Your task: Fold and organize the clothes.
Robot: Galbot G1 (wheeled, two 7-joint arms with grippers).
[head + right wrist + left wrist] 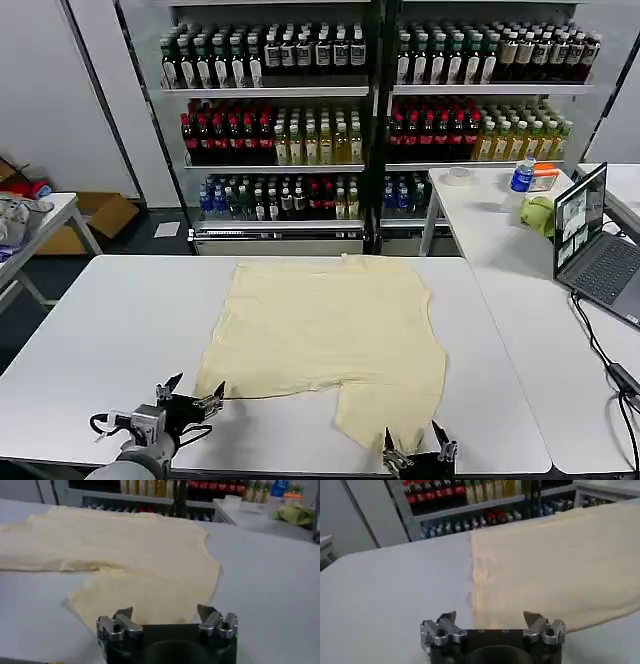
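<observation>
The T-shirt (330, 340) lies spread flat on the white surface (110, 310), reaching from its far edge toward the near edge. One sleeve portion extends toward the near edge at the right; the head view cuts off its lowest part behind the right hand.

The left hand (190, 397) sits low at the near edge of the surface, just beside the shirt's near-left corner. Its fingers (447, 618) are spread apart and grasp nothing. Whether a fingertip touches the cloth cannot be determined.

The right hand (418, 450) sits at the near edge, over the hem of the sleeve portion. Its fingers (206, 612) are spread apart and grasp nothing.

Beyond the surface stands a shelf rack (370, 110) of bottles.
</observation>
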